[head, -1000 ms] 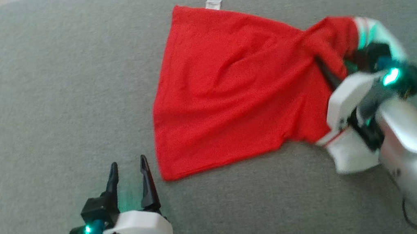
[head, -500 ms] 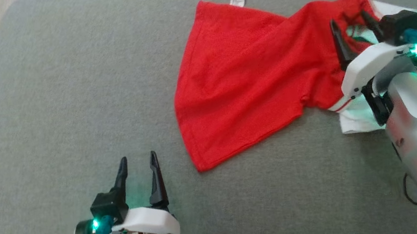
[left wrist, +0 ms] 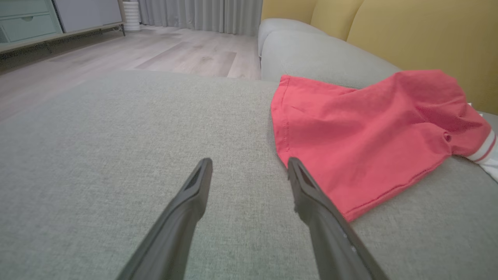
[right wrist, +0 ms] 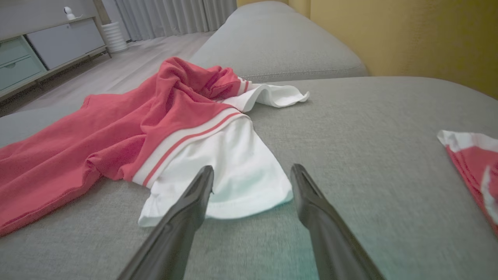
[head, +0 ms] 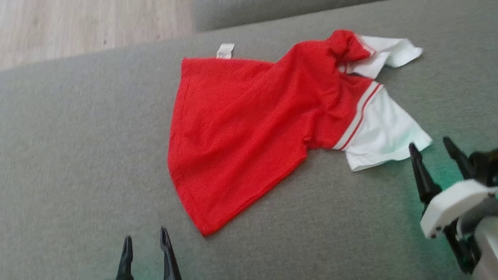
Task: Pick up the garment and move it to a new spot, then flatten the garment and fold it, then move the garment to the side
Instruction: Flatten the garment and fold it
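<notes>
Two steps seemingly remaining | garment [head: 247,130] is lying rumpled mid sofa seat [head: 60,163], relocation looking done; flattening-folding and shifting aside are pending | left hand [head: 144,234] and right hand [head: 429,143] are hovering wide, empty, near the seat's front edge

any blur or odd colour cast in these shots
Head view: soft all over, the red garment lacks weave detail, and a green glow tints the sofa cushion around the right pincer. Left wrist view: fairly crisp, even daylight. Right wrist view: smeared along the bottom edge, with a green tint between the fingers.
</notes>
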You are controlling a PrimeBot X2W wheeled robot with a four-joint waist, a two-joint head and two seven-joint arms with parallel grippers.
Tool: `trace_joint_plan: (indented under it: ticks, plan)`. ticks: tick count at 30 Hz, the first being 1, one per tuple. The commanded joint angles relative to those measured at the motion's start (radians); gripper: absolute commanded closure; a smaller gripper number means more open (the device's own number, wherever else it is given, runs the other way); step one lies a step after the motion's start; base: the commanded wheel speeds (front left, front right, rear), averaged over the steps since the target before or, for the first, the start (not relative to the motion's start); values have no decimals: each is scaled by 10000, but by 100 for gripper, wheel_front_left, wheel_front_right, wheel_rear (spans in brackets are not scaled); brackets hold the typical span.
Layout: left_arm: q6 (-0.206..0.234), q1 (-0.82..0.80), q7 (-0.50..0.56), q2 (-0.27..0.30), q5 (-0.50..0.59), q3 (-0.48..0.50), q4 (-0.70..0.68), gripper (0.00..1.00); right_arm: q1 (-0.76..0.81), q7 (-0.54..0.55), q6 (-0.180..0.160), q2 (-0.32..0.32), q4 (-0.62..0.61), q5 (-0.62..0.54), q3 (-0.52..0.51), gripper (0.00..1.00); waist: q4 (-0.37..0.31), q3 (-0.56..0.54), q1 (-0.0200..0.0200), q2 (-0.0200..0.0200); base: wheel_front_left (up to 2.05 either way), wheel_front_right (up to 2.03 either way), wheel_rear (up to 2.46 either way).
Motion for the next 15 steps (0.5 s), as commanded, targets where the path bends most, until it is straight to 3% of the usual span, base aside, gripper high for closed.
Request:
trace_joint_plan:
  ticks: [1, 15]
  plan:
    - [-24, -112, -51, 95, 97, 384, -315, 0, -237, -136, 33, 130, -444, 100, 341, 0, -283, -310, 3, -1, 0, 0, 0]
    - [-232, 862, -51, 95, 170, 672, -552, 0, 924, -137, 33, 136, -743, 1121, 1028, 0, -530, -706, 3, -1, 0, 0, 0]
